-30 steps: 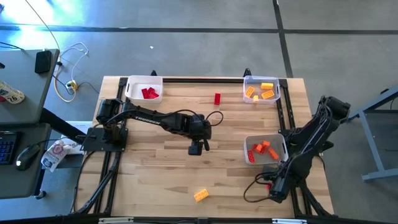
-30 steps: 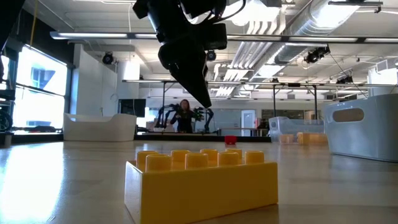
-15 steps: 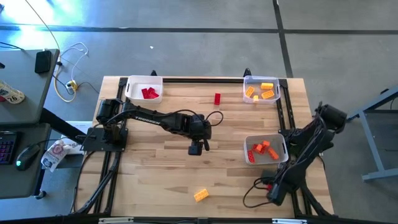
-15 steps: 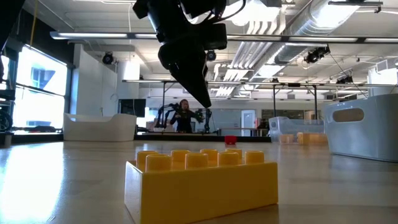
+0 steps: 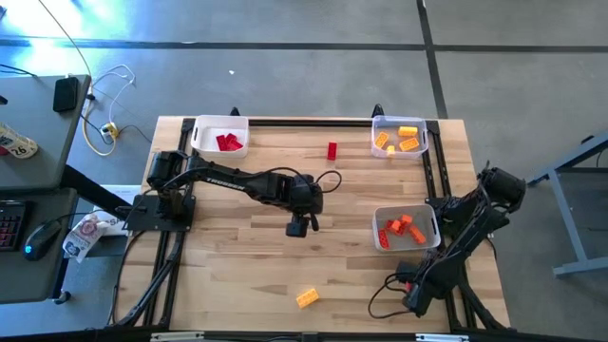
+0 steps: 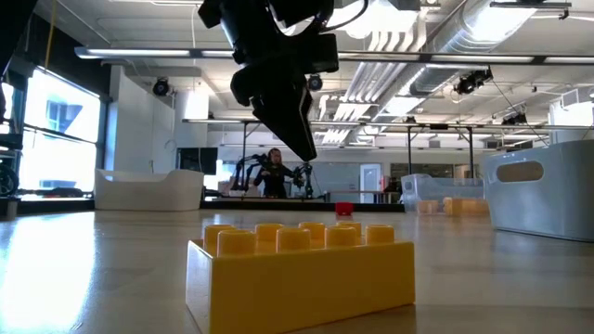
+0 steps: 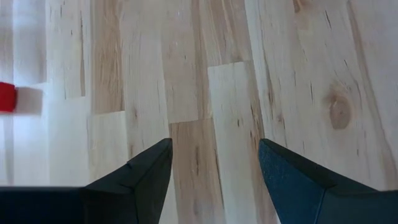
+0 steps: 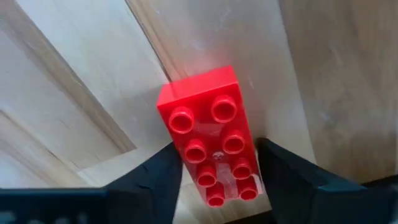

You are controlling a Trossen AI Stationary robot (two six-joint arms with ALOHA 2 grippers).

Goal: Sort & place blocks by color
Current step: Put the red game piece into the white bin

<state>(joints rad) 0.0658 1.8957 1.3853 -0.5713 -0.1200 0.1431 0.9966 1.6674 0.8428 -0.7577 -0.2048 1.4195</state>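
My right gripper (image 8: 214, 186) is open, low over the table's near right corner (image 5: 415, 285). Its fingers stand on either side of a red studded brick (image 8: 208, 134) lying flat, studs up. My left gripper (image 5: 301, 226) is open and hangs above bare wood mid-table (image 7: 214, 162), clear of the surface in the low view (image 6: 302, 139). A yellow brick (image 5: 306, 298) lies near the near edge (image 6: 302, 274). Another red brick (image 5: 332, 150) stands toward the far edge (image 6: 344, 209). My right gripper has its fingers (image 8: 283, 180) along the two long sides of the red brick's end nearest the wrist (image 8: 227, 186), coming from above. The brick lies flat on the table. Whether the fingers touch it, I cannot tell.
A white tray (image 5: 201, 141) with red bricks sits at the far left. A clear tray (image 5: 376, 126) with orange and yellow bricks sits at the far right. A third tray (image 5: 380, 220) with orange and red bricks sits at the right, just beyond my right gripper. Black rails frame the table.
My right arm has folded down and swung toward the table's near edge, its gripper shifting slightly toward the near left. My left arm has kept still, and no brick has moved.
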